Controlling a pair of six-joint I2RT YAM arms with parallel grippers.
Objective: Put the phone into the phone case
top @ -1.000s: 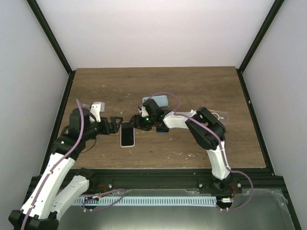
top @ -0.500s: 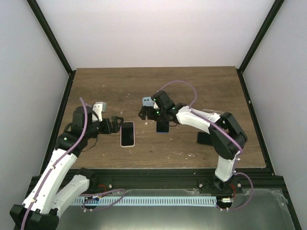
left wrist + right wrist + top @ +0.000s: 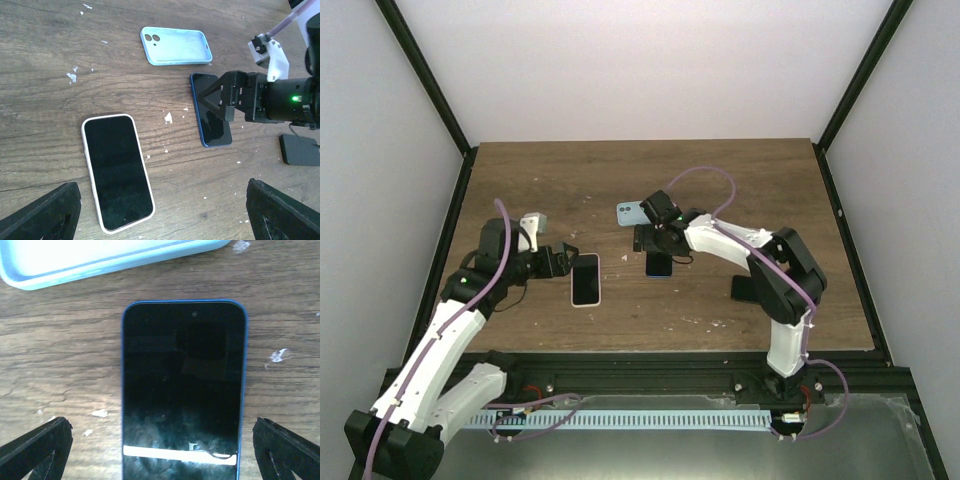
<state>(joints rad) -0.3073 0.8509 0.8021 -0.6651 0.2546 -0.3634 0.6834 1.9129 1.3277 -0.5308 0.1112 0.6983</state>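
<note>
Since half a second ago your left arm has barely shifted. Your right arm has swung its wrist off the light blue case and come over the blue phone.

On the left, the left gripper point(image 3: 563, 260) hangs high just beside a white-rimmed phone point(image 3: 117, 170), which lies screen up on the table point(image 3: 740, 180). Its fingers are spread wide and hold nothing.

Toward the middle, the phone case point(image 3: 175, 46) lies flat with its hollow side up and nothing in it. Just nearer to you, across a narrow strip of bare wood, the blue phone point(image 3: 182, 385) lies screen up, not yet in the case.

The right gripper point(image 3: 656, 246) hangs over that phone. In the right wrist view you can see its fingers splayed well outside both long edges, released and clear of it.

Further right, beside your right arm, a small dark flat object point(image 3: 745, 288) rests on the wood. You cannot tell from these views what it is.
</note>
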